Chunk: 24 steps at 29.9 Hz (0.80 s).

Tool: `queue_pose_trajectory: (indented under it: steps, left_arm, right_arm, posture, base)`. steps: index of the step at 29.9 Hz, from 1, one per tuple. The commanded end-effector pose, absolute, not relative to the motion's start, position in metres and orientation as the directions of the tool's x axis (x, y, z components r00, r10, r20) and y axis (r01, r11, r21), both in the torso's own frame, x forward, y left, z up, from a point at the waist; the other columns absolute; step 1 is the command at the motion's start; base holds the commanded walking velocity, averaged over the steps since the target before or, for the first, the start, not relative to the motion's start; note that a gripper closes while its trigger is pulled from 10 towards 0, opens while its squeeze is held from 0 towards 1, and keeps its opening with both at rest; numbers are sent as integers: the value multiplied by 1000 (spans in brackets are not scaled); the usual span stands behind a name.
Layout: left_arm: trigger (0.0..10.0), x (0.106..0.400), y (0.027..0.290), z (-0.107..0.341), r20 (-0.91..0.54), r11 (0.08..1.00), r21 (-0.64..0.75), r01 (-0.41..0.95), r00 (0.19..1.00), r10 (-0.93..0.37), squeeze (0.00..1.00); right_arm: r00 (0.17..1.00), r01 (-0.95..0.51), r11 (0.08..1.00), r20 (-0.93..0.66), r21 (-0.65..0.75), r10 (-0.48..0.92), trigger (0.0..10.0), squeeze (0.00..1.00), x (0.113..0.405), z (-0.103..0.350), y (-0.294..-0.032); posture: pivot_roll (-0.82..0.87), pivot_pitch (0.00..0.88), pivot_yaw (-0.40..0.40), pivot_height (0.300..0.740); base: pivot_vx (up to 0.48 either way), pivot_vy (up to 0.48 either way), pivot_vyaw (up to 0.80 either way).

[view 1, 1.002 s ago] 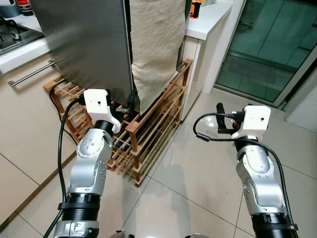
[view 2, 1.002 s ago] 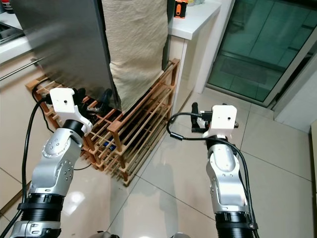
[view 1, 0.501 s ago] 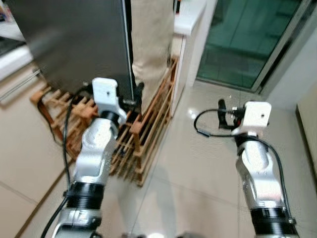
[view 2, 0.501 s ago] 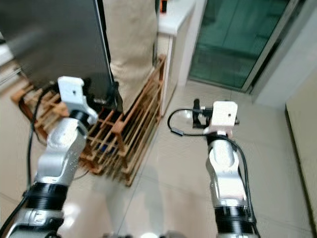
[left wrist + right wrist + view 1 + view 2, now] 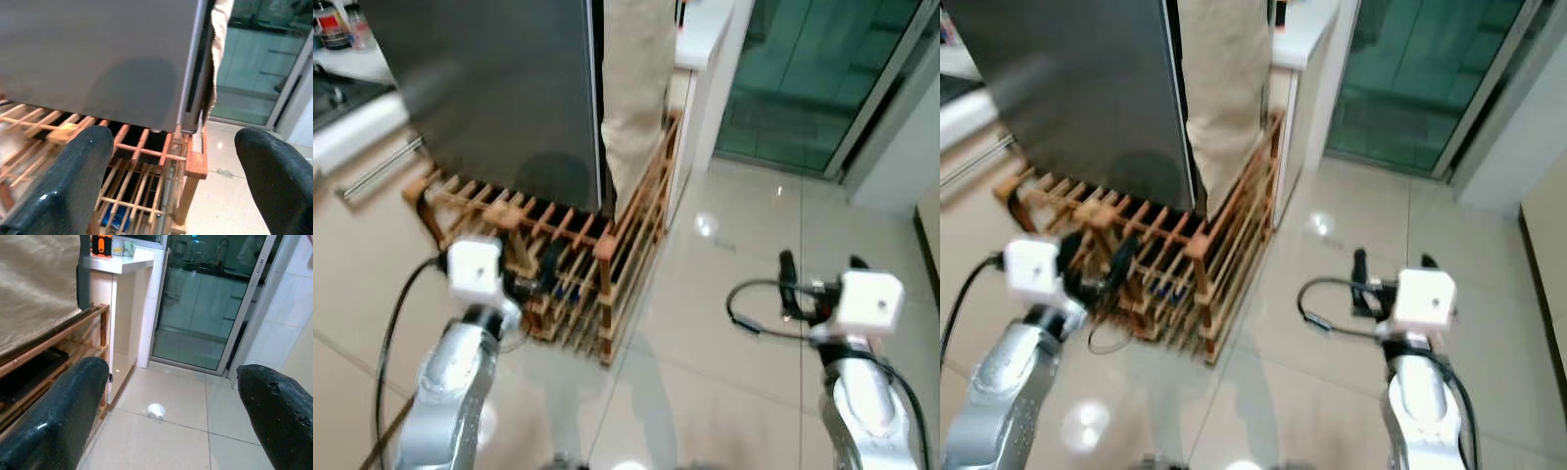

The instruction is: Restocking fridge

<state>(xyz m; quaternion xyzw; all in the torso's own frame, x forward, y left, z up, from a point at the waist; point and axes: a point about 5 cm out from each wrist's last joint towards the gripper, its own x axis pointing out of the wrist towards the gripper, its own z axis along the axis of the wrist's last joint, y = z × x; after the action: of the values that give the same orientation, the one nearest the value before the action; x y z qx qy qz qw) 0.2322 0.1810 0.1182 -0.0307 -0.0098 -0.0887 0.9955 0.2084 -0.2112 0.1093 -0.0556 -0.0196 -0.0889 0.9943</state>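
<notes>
Looks down at a tall grey metal fridge [image 5: 499, 88] up ahead on the left, with its flat front closed. Sees a long beige cloth [image 5: 636, 88] hanging just beside the fridge's right edge. Finds a low brown wooden rack [image 5: 597, 264] made of many thin bars right under the fridge and the cloth, resting on the shiny pale tiled floor [image 5: 705, 333]. Cannot tell if the fridge sits on the rack or behind it. Spots something small and blue [image 5: 117, 223] deep inside the rack, too hidden to name. Shows a white counter top [image 5: 127, 264] to the right of the cloth, with a small orange and black thing [image 5: 102, 245] on it. Shows a big green glass sliding door [image 5: 793, 78] further right, well apart from the fridge. Shows a long silver drawer handle [image 5: 377, 168] on the pale cupboard at the far left. Holds the left gripper [image 5: 171, 161] low, near the front of the rack and pointing at it, with the two black fingers [image 5: 73, 186] spread wide and nothing between them. Holds the right gripper [image 5: 171, 396] over the bare floor, well apart from the rack, pointing toward the glass door, fingers also spread wide and holding nothing. Looks a bit blurry in both head views.
</notes>
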Motion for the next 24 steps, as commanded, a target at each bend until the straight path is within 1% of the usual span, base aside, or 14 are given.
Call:
queue_pose_trajectory:
  steps: [1,3,5,6,10,13,18,21,24]
  left_arm:
    - [10000,236,174,140,119,977,-55,208,972,-200,0]
    - [10000,240,167,149,176,969,-65,238,959,-224,0]
    - [10000,246,159,157,195,963,-72,260,950,-242,0]
    - [10000,255,153,166,215,964,-90,252,950,-228,0]
    - [10000,264,145,178,234,958,-121,262,945,-229,0]
    - [10000,266,142,182,244,955,-121,272,940,-237,0]
    - [10000,272,136,186,247,949,-68,307,927,-282,0]
    - [10000,279,139,187,241,954,-79,290,934,-264,0]
    - [10000,281,137,189,247,950,-74,303,929,-277,0]
  right_arm:
    - [982,173,979,94,-103,-164,10000,0,210,122,-210]
    - [982,170,980,97,-104,-160,10000,0,212,124,-209]
    - [983,161,981,106,-109,-149,10000,0,215,127,-204]
    - [981,162,980,125,-117,-147,10000,0,221,130,-199]
    - [976,179,979,143,-100,-164,10000,0,231,136,-202]
    - [975,182,979,147,-96,-166,10000,0,235,139,-203]
    - [979,157,984,148,-88,-143,10000,0,240,141,-197]
    - [980,143,986,154,-88,-129,10000,0,243,142,-192]
    - [980,140,987,157,-84,-126,10000,0,245,143,-192]
  posture:
    - [-68,0,-5,740]
    - [-69,0,-9,740]
    - [-71,0,-10,740]
    - [-75,0,-8,740]
    - [-82,0,-3,740]
    - [-87,0,-1,740]
    - [-88,0,-4,740]
    - [-93,0,-1,740]
    - [-94,0,4,740]
  base:
    - [0,0,0]
    - [0,0,0]
    - [480,0,0]
    - [480,0,0]
    - [480,0,0]
    - [480,0,0]
    - [480,0,0]
    - [480,0,0]
    - [480,0,0]
